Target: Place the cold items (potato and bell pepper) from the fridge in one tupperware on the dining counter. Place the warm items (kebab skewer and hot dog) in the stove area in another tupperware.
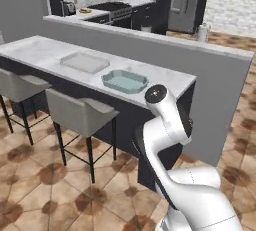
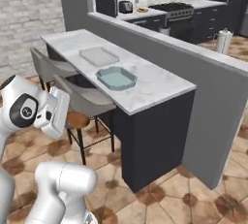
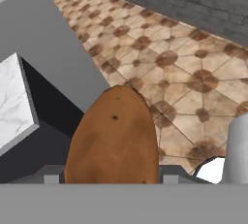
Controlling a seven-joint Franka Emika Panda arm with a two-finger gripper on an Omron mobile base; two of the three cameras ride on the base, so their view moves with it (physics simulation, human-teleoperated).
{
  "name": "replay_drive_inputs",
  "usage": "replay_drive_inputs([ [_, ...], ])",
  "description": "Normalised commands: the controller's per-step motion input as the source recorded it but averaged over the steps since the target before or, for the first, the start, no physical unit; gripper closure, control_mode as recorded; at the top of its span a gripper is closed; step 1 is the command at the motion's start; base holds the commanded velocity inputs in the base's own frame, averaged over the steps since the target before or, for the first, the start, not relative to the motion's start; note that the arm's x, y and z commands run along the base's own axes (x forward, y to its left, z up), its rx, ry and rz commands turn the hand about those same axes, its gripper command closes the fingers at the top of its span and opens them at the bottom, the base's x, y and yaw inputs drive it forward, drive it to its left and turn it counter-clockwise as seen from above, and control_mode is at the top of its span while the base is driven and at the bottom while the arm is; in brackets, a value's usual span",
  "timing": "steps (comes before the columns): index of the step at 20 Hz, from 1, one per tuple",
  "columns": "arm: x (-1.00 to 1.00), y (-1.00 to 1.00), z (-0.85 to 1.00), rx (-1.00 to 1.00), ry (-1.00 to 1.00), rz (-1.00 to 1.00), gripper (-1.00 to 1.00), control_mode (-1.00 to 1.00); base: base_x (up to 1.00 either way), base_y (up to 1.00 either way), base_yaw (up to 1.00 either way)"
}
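1. Gripping the potato (image 3: 114,138), the gripper (image 3: 107,178) has its 2 fingers pressed against the lump's flanks; in the hand view the brown oval rises from 6 o'clock toward the centre, with a small dark speck on its skin.
2. Behind the potato in that view, tiled brown floor (image 3: 193,72) spreads toward 1 o'clock, and a corner of the dining counter (image 3: 14,102) shows at 9 o'clock, its white marble top above a dark base.
3. In the left base view the white arm (image 1: 167,125) climbs from 5 o'clock and bends near the counter's end.
4. On the dining counter (image 1: 45,52) in that view, the flat whitish tupperware (image 1: 84,62) lies at about 10 o'clock of centre, and the teal octagonal tupperware (image 1: 125,81) sits just beside it, toward the counter's near end. Both look bare inside.
5. In the right base view the same 2 containers lie at 11 o'clock of centre: the whitish tray (image 2: 99,56) farther back, the teal one (image 2: 116,78) nearer.
6. 2 grey stools (image 1: 82,112) stand against the counter's front, at 8 o'clock in the left base view.
7. The steel fridge (image 1: 187,2) stands at 1 o'clock in the left base view, door shut, well apart from the counter.
8. The stove (image 2: 174,9) sits at 1 o'clock in the right base view, beyond the grey ledge (image 2: 193,48).
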Motion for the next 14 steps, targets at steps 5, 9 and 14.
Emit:
replay_drive_inputs([
  [5,0.00,0.00,0.00,0.00,0.00,0.00,1.00,1.00,0.31,1.00,-0.37],
  [9,0.00,0.00,0.00,0.00,0.00,0.00,1.00,1.00,0.29,1.00,-0.38],
  [14,0.00,0.00,0.00,0.00,0.00,0.00,1.00,1.00,0.30,1.00,-0.39],
])
